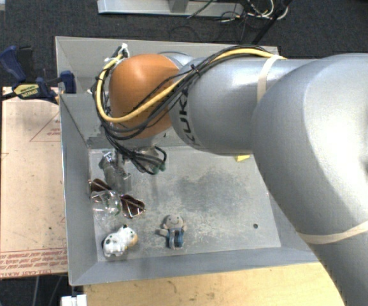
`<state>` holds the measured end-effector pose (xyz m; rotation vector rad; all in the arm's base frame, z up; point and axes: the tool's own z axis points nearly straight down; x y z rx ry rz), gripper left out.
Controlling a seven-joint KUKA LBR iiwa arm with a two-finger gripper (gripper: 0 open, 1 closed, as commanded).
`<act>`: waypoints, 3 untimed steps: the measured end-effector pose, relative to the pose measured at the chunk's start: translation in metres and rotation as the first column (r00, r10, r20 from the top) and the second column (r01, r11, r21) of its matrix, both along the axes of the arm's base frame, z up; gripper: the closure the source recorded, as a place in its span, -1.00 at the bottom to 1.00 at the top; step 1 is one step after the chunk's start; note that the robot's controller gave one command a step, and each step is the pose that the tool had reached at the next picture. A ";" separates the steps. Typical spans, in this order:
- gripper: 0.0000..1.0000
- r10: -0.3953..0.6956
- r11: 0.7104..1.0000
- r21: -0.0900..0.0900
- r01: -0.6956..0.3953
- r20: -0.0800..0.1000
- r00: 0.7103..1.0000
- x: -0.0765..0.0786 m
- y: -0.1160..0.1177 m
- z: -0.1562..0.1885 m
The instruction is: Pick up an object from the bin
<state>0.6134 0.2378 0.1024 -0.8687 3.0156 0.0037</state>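
Hovering over brown-lensed sunglasses point(115, 201) by the left wall of the grey metal bin point(76, 171), the end effector point(115, 169) seems staged for descent; we cannot tell its grip.

You are looking at a robotics lab: a big grey KUKA arm point(286, 107) strung with wiring reaches over a scuffed metal bin point(222, 190) that sits on wooden boards point(31, 18), and loose cables point(260, 4) trail round a metal stand foot point(165, 5) behind it
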 end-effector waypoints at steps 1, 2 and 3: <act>-1.00 0.000 1.000 0.000 0.000 0.000 1.000 0.000 0.000 0.000; 1.00 0.000 1.000 0.000 0.000 -0.001 1.000 0.000 0.000 0.000; -1.00 0.000 1.000 0.000 0.000 -0.001 1.000 0.000 0.000 0.000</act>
